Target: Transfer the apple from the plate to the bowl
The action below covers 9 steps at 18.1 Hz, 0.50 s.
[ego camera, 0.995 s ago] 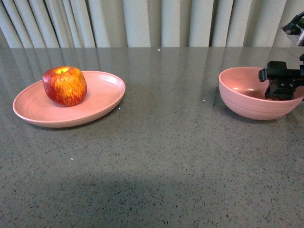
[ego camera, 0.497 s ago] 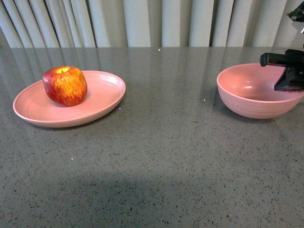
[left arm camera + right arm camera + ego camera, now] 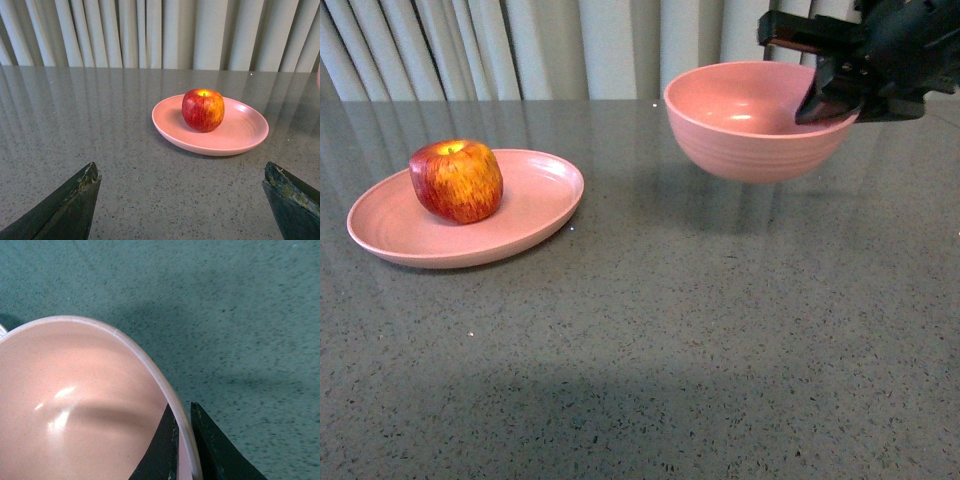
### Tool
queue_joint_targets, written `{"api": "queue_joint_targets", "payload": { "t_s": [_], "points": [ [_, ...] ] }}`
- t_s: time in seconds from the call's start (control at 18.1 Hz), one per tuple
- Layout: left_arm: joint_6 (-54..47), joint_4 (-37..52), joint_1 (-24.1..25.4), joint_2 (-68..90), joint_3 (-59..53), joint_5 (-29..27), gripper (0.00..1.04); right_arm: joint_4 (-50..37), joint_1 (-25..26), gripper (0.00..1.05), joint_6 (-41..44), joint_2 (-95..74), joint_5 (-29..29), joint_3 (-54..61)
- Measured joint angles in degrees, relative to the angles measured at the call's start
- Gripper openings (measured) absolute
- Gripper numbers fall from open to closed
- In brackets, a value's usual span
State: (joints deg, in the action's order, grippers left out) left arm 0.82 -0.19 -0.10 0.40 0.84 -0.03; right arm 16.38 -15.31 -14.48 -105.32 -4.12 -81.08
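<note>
- Front view: I see the apple [image 3: 456,181] sitting upright on the plate [image 3: 525,215], toward the plate's left side, stem dimple up.
- The plate rests flat on the grey speckled tabletop [image 3: 670,330], on my left.
- The bowl [image 3: 745,150] is on the right, well apart from the plate. It hangs clear of the tabletop with its mouth up and nothing inside.
- The right gripper [image 3: 827,100] has the bowl by its right rim, with one dark finger reaching down inside the wall.
- A pale pleated curtain [image 3: 620,45] closes off the back.
- Left wrist view: the left gripper [image 3: 181,172] is spread wide. Its two dark fingertips [image 3: 70,205] sit at the lower corners of the picture with nothing between them, low over the tabletop [image 3: 100,125].
- Ahead of it I see the apple [image 3: 203,110] on the plate [image 3: 242,135], nearer the plate's left edge as this camera shows it. The gripper touches neither.
- Right wrist view: the right gripper [image 3: 183,432] is pinched down on the rim of the bowl [image 3: 75,405], one finger [image 3: 162,452] inside the wall and the other outside.
- The bowl's pink inside shows only glare spots. The tabletop [image 3: 240,315] lies beneath it, with a soft shadow on it.
</note>
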Motion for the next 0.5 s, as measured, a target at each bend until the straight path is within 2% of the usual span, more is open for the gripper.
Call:
{"api": "queue_joint_targets", "payload": {
  "t_s": [0.22, 0.5],
  "points": [
    [0.0, 0.0, 0.0, 0.0, 0.0, 0.0, 0.98, 0.7, -5.1, 0.05, -3.2, -5.4, 0.9, -2.4],
    [0.0, 0.0, 0.0, 0.0, 0.0, 0.0, 0.98, 0.9, -6.6, 0.05, -4.8, -7.2, 1.0, -3.3]
  ]
}}
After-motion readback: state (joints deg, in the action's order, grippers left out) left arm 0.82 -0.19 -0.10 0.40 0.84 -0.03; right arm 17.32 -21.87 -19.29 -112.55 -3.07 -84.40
